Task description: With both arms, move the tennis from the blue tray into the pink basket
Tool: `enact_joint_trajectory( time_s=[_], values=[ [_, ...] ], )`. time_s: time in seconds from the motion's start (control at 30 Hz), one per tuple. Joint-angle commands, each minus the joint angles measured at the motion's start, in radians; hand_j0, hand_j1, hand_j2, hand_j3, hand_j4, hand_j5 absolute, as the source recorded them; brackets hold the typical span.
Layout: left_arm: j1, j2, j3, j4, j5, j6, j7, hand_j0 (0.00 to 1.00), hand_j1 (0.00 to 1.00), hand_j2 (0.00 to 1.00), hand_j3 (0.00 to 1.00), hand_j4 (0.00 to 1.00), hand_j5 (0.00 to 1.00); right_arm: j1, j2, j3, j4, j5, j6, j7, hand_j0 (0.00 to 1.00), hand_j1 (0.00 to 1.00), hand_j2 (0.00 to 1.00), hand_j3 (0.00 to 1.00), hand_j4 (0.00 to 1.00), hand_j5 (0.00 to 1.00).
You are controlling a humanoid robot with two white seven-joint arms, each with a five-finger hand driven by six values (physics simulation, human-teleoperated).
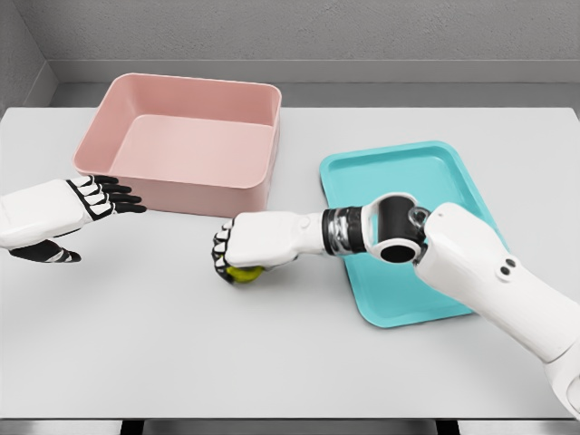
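The right hand (243, 246) has its fingers (223, 254) curled down over the ball (243, 273), which shows as a yellow-green sliver under the palm, out over the bare worktop (181, 344) between the tray (453, 181) and the basket (186, 145). Whether the ball is lifted clear or resting on the worktop cannot be told from this view, though the grasp looks closed around it from above. The tray lies to the right, under the right forearm, with nothing seen in its visible part. The left hand (54, 217) hangs at the left edge, fingers straight and released, holding nothing, its fingertips just beside the basket's near left corner. The step in hand looks like a handover or a carry toward the basket, which stands up and to the left of the ball. To do it well, the right hand should keep its grip firm, since only the top of the ball is covered and it could roll out from under the palm. If the ball is passed, the left hand should come in low with palm up beneath the ball before the right lets go. The basket's near wall is tall, so the ball must rise above the rim before moving over it.
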Motion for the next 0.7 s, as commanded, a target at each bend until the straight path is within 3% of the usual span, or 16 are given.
enact_joint_trajectory(
  time_s=[0.0, 0.2, 0.23, 0.27, 0.33, 0.4, 0.53, 0.67],
  values=[
    [0.000, 0.001, 0.000, 0.000, 0.006, 0.001, 0.000, 1.00, 1.00, 1.00, 1.00, 1.00, 1.00, 0.000, 0.023, 0.005, 0.043, 0.005, 0.002, -0.001, 0.42, 0.42, 0.42, 0.42, 0.42, 0.42],
    [0.000, 0.003, 0.000, -0.001, 0.006, 0.001, 0.000, 1.00, 1.00, 1.00, 1.00, 1.00, 1.00, 0.002, 0.028, 0.008, 0.049, 0.009, 0.002, 0.000, 0.44, 0.44, 0.44, 0.44, 0.44, 0.44],
    [0.000, 0.003, 0.000, 0.000, 0.006, 0.001, 0.000, 1.00, 1.00, 1.00, 1.00, 1.00, 1.00, 0.002, 0.028, 0.020, 0.047, 0.009, 0.002, 0.002, 0.49, 0.49, 0.49, 0.49, 0.49, 0.49],
    [0.000, 0.003, 0.000, -0.001, 0.006, 0.001, 0.000, 1.00, 1.00, 1.00, 1.00, 1.00, 1.00, 0.003, 0.028, 0.020, 0.046, 0.008, 0.002, 0.002, 0.60, 0.60, 0.60, 0.60, 0.60, 0.60],
    [-0.002, 0.001, 0.000, -0.001, 0.006, 0.001, 0.000, 1.00, 1.00, 1.00, 1.00, 1.00, 1.00, 0.005, 0.028, 0.020, 0.044, 0.008, 0.002, 0.003, 0.92, 0.92, 0.92, 0.92, 0.92, 0.92],
    [0.000, 0.001, 0.000, 0.000, 0.002, 0.001, 0.000, 1.00, 1.00, 1.00, 1.00, 1.00, 1.00, 0.005, 0.028, 0.020, 0.041, 0.009, 0.002, 0.003, 0.99, 0.99, 0.99, 0.99, 0.99, 0.99],
    [0.000, -0.002, -0.001, -0.001, 0.000, 0.001, 0.000, 1.00, 1.00, 1.00, 1.00, 1.00, 1.00, 0.000, 0.020, 0.014, 0.024, 0.014, 0.002, 0.003, 0.99, 0.99, 0.99, 0.99, 0.99, 0.99],
    [0.002, 0.000, -0.001, -0.001, 0.000, 0.001, 0.000, 1.00, 1.00, 1.00, 1.00, 1.00, 1.00, -0.006, -0.038, -0.013, -0.072, 0.031, 0.002, 0.005, 1.00, 1.00, 1.00, 1.00, 1.00, 1.00]
  ],
)
